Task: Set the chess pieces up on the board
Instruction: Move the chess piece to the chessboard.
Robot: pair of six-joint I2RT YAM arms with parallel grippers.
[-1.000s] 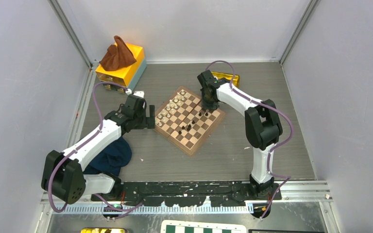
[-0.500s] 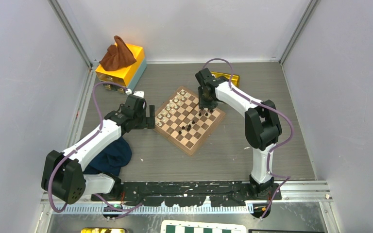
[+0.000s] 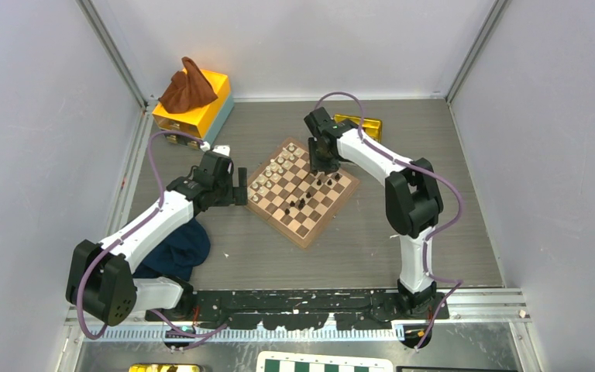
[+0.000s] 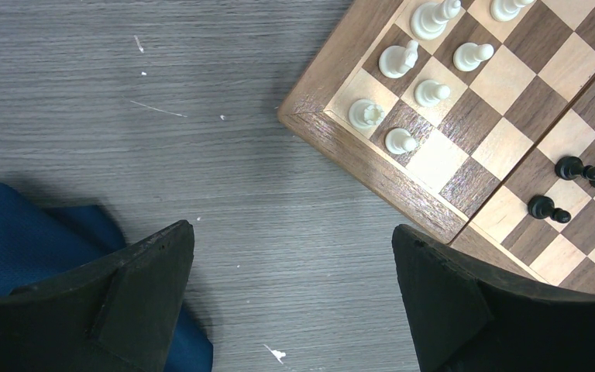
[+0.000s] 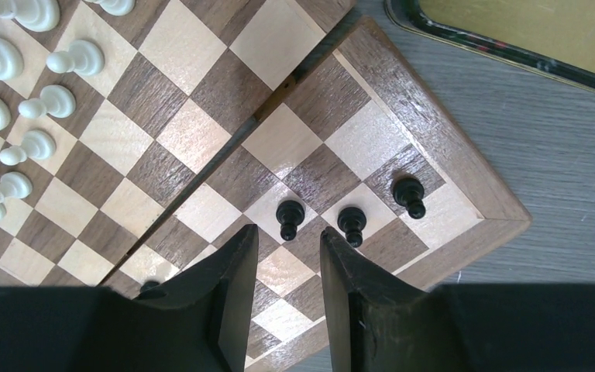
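Observation:
The wooden board (image 3: 304, 219) lies tilted at mid-table. Tiny black chess pieces stand on its right half: three pawns (image 5: 351, 222) in a row near the right corner, and a few more (image 3: 294, 205) lower on the board. My right gripper (image 3: 320, 160) hovers over the board's far right part. Its fingers (image 5: 236, 263) are a little apart with nothing between them, the tips (image 5: 288, 232) just short of the pawn row. My left gripper (image 3: 239, 187) is wide open and empty (image 4: 293, 232) over the table by the board's left corner (image 4: 310, 116).
Cream pieces (image 3: 271, 172) fill the board's left side. A yellow box with a brown cloth (image 3: 190, 94) stands at the back left. A gold tray (image 3: 362, 124) lies behind the board, a blue cloth (image 3: 177, 249) under the left arm, and a green-and-white board (image 3: 325, 363) at the bottom edge.
My right gripper has moved slightly left over the board, still just short of the pawns near the right corner. The left arm has not moved.

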